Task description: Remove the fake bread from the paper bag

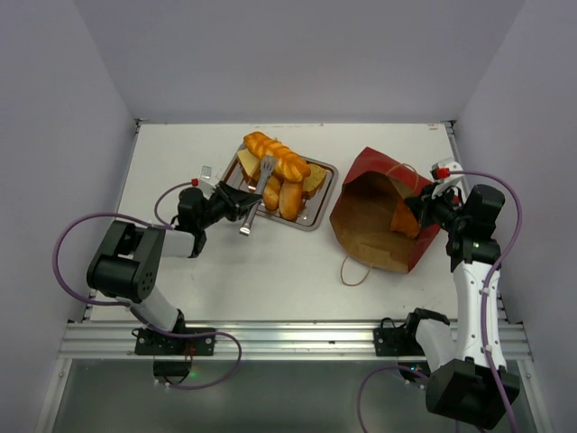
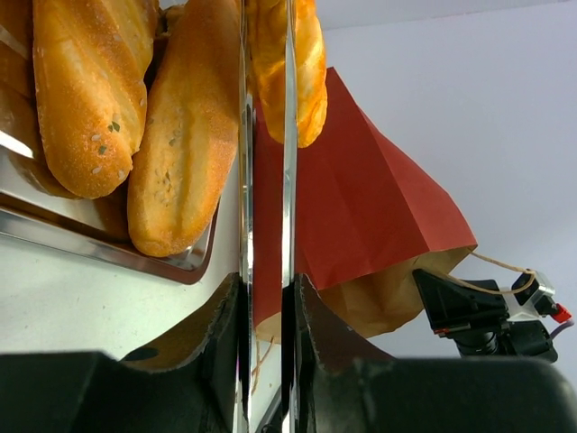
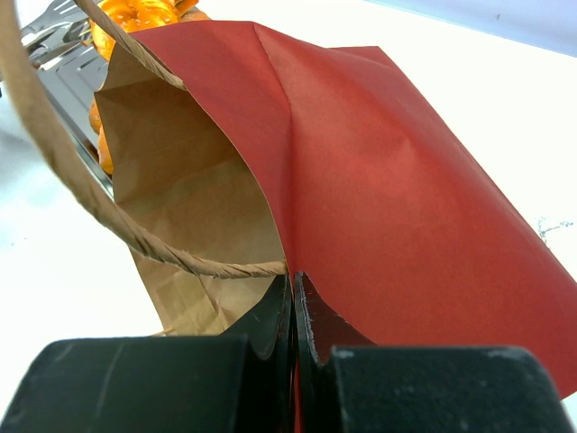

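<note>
Presently, on the white tabletop (image 1: 270, 280):

- Bread (image 1: 278, 170): glossy golden loaves and toast slices heaped on a steel tray (image 1: 312, 222) at centre, with a braided loaf on top. One more orange piece (image 1: 404, 219) sits inside the bag, close to the right end effector.
- Bag (image 1: 365, 230): dark red outside, tan inside. It lies on its side just right of the tray, mouth toward the near edge, with the tan inside showing from above. One twine handle (image 1: 353, 271) loops out onto the tabletop.
- Tongs (image 1: 267, 168): steel, with two thin blades. The tips are over the bread on the tray.
- Left end effector (image 2: 268, 302): closed on the tongs' middle, left of the tray and pointing toward it.
- Right end effector (image 3: 295, 302): fingers pinched together on the bag's rim at its right side, with red paper between them. A second twine loop crosses just in front of it.
</note>
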You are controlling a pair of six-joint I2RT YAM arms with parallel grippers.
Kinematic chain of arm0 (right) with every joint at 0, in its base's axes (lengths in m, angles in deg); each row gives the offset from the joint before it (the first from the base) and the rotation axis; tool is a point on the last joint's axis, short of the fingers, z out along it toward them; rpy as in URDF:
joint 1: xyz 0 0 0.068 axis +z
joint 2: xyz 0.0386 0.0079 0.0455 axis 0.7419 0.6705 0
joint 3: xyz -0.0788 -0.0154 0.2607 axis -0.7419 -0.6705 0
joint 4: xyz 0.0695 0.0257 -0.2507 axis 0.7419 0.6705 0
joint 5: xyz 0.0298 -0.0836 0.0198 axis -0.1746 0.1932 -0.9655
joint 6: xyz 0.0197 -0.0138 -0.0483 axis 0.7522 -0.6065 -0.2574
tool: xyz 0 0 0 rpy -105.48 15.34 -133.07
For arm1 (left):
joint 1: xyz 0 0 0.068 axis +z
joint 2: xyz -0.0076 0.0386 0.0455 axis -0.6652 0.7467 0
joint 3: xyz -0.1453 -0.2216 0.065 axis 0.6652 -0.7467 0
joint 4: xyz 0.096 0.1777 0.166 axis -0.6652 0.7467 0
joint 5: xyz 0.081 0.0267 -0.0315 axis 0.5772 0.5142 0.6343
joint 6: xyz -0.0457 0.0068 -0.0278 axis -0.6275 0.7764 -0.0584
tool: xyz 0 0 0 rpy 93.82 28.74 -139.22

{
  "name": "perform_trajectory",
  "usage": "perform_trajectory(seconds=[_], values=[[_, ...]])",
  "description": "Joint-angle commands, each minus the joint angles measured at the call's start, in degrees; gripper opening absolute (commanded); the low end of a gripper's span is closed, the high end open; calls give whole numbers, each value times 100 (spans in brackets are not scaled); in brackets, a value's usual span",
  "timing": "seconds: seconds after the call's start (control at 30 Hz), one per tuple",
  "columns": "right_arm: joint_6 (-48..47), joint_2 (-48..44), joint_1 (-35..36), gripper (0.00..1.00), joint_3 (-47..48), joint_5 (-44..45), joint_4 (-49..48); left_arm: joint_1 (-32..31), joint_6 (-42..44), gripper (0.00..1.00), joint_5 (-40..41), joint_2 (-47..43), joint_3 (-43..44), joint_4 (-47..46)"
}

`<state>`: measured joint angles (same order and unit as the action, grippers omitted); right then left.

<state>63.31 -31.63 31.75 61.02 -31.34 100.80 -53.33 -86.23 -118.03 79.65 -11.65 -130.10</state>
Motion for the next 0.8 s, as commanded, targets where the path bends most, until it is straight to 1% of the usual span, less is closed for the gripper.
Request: perform_trajectory(seconds=[0.0,0.3,0.77], values=[[-92,-47,-12,1,-39,-90,-198,65,236,27,-86,5,15,-172],[-92,-47,-3,1,-39,-99,-198,109,262,36,-77,-101,-73,-49],[-92,-56,-3,1,-39,-99,-198,136,280,41,-95,-285,-187,-4]])
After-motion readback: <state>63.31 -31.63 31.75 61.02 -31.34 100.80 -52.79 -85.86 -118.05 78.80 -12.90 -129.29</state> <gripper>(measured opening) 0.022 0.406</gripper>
